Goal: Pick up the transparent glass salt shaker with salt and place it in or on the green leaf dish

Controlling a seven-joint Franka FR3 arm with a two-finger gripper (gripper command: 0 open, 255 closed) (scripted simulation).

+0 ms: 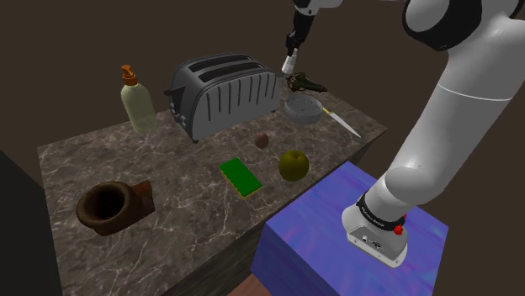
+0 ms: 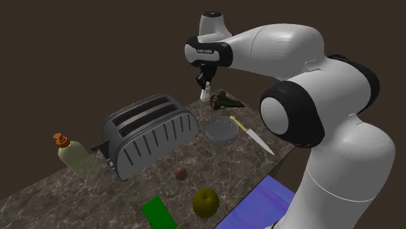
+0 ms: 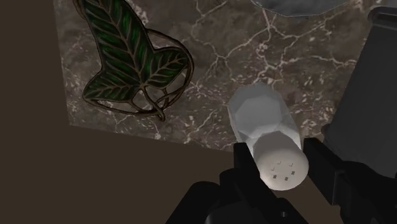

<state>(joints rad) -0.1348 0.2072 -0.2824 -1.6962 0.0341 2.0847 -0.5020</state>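
Now we have the salt shaker clasped at its perforated cap between the two black fingers of the gripper. The fingers are closed partway around the cap, and the shaker's faceted body points down. It hangs in the air, clear of the marble counter, near the far corner. The leaf dish lies flat on the counter just to one side of the shaker, not under it, and close to the counter's edge. A round grey dish sits near, a knife lies beside that, and the toaster stands further off.

We judge the carry is the step in hand. To do it well, we should hold our height while sliding sideways until the shaker is centred over the broad green lobes. Then we lower slowly until its base meets the dish, and only then part the fingers. The dish looks shallow and sits by the edge, so an overshoot could send the shaker off the counter.
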